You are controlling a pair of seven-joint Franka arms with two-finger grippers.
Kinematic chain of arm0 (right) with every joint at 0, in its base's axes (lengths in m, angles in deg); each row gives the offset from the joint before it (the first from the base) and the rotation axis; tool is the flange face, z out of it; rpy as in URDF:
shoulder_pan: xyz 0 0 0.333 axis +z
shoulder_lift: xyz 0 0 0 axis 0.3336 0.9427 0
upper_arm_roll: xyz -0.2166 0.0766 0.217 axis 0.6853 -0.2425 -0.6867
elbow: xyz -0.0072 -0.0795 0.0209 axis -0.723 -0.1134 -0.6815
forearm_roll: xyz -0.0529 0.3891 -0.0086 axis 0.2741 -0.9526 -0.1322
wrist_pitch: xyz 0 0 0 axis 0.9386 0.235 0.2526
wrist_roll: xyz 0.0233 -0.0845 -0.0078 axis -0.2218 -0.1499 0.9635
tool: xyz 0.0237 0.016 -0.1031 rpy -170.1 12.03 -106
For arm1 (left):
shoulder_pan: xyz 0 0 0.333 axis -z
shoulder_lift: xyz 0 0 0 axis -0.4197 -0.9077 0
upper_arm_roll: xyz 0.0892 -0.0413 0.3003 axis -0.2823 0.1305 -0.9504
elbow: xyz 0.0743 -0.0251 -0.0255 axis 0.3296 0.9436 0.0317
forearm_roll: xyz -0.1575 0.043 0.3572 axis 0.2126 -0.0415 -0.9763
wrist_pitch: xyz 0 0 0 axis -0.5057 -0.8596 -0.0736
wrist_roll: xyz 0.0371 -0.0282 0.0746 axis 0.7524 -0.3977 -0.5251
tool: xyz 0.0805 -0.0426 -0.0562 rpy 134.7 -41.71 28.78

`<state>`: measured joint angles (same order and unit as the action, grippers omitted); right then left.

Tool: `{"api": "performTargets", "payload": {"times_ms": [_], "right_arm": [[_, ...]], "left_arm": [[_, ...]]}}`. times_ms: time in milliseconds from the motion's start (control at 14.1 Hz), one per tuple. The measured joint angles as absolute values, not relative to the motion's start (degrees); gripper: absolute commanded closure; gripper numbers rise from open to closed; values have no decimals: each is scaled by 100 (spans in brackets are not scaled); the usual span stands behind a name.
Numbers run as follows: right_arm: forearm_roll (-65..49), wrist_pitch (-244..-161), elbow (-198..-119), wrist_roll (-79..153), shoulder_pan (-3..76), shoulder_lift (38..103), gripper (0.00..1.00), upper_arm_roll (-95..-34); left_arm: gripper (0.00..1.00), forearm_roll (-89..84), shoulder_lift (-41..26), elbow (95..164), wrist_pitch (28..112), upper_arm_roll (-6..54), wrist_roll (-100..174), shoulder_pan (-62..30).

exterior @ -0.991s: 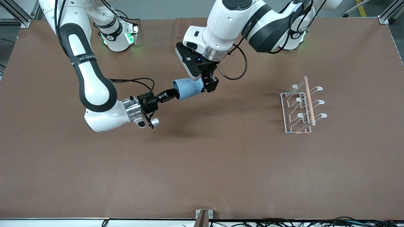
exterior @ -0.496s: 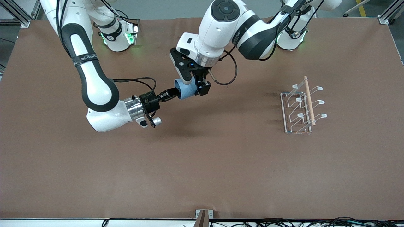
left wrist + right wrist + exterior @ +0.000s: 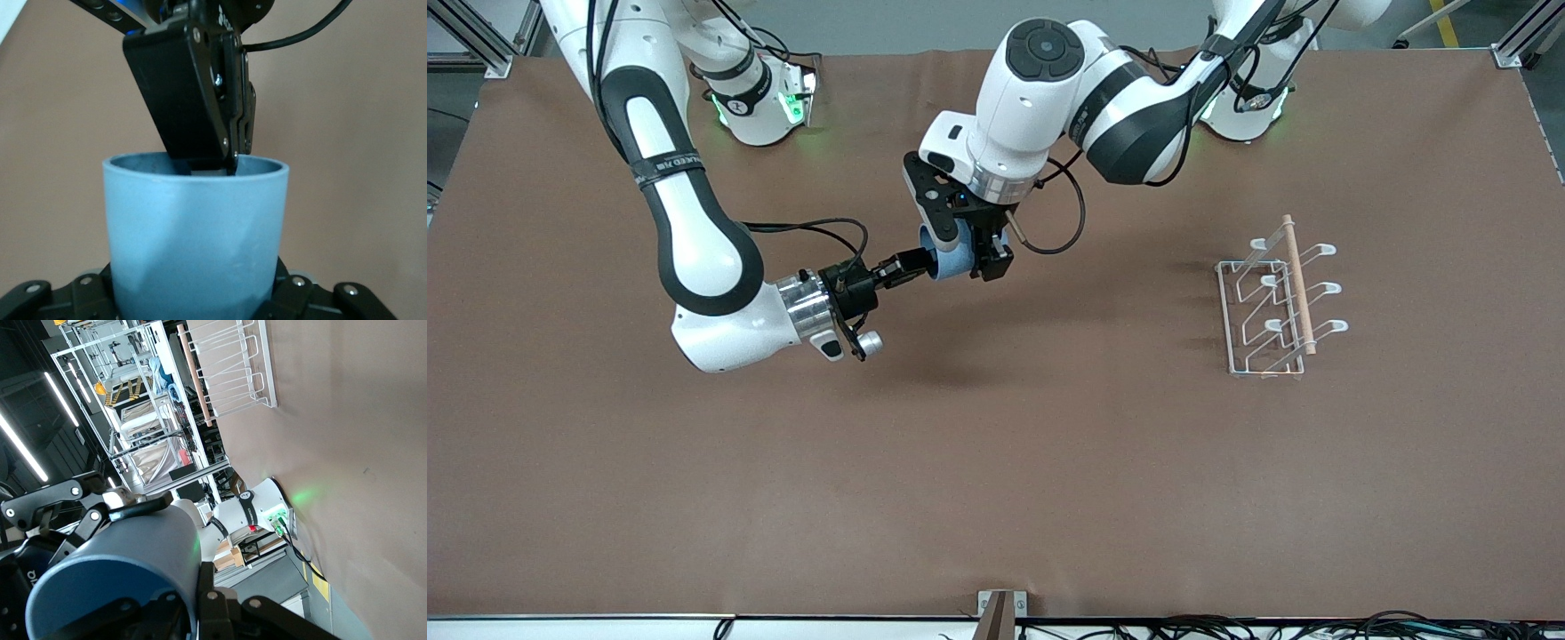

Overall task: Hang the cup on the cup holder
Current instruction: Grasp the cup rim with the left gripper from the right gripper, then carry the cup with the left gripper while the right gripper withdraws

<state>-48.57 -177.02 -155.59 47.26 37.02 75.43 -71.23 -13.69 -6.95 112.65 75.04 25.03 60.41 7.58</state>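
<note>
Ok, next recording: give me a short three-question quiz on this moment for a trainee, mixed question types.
1. True or false: the cup rests on the table.
2. Which grips the cup? A) right hand only B) left hand only C) both hands
3. Fill in: the cup holder stands toward the ____ arm's end of the table.

Key: 1. False, it is held up in the air over the table. 2. C, the right hand pinches its rim, one finger inside, and the left hand clamps its body. 3. Left.
</note>
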Motion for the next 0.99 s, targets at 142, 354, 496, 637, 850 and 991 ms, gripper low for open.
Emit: {"api": "performTargets", "payload": {"times_ms": [142,354,496,637,850,991], "right_arm": [[-4879,-17713,-15530,4722,3698,7545,0,-7119],[-4879,-17693,-15519,4722,3664,7546,0,-7074],[-4732,-17706,-15505,4723,3653,7545,0,-6996],[-4012,-17795,-15464,4725,3643,7542,0,-6762],[-2327,-18475,-15376,4767,3599,7396,0,-6395],[-1452,-18770,-15369,4766,3556,7205,0,-6326]], "left_arm": [[73,-1667,-695,11251,7503,2509,6041,770],[72,-1953,-685,11199,6995,2427,6041,724],[72,-2139,-634,11144,6468,2329,6044,626],[73,-2430,-536,11132,5901,2274,6075,398],[72,-3167,-480,11136,4933,2267,6562,33],[72,-3694,-487,11168,4166,2262,6655,-93]]}}
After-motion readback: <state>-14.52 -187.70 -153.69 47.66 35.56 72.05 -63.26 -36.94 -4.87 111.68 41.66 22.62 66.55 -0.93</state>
